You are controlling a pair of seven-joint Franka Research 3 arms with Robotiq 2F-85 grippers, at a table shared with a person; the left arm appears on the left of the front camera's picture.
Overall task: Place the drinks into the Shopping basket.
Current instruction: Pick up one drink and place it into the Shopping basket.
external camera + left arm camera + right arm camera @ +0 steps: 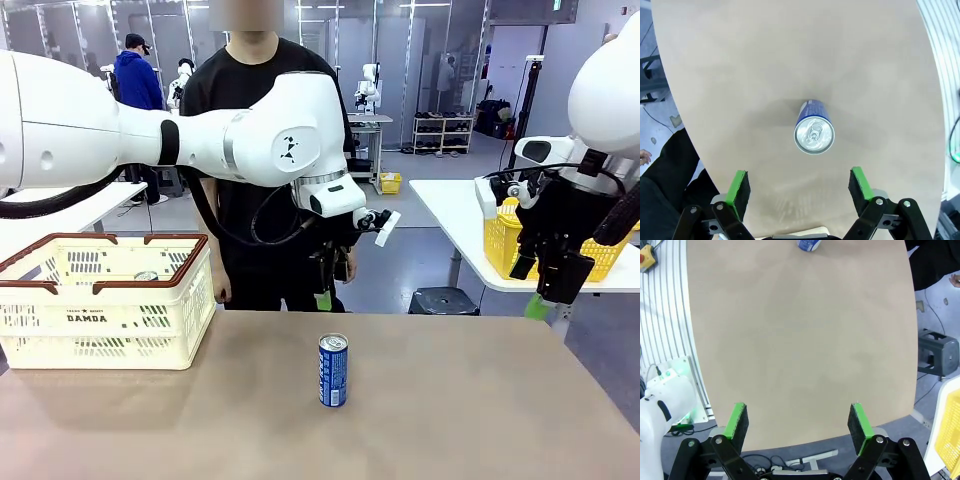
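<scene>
One blue drink can (333, 370) with white lettering stands upright in the middle of the brown table. My left gripper (333, 288) hangs open above and behind it, pointing down. In the left wrist view the can's silver top (813, 134) lies ahead of the gripper (799, 186), with its green pads (738, 187) spread wide and nothing between them. The cream Shopping basket (100, 310) with a brown-red rim sits at the table's left, and a silver can top (146, 275) shows inside it. My right gripper (545, 288) hovers open off the table's right edge, also open and empty in the right wrist view (799, 422), where the can (809, 244) is far off.
A person in black (260, 120) stands at the far side, right behind the left gripper, hands down (220, 292). A yellow mesh basket (500, 245) sits on a white table at the right, behind the right arm. The brown tabletop (450, 400) around the can is bare.
</scene>
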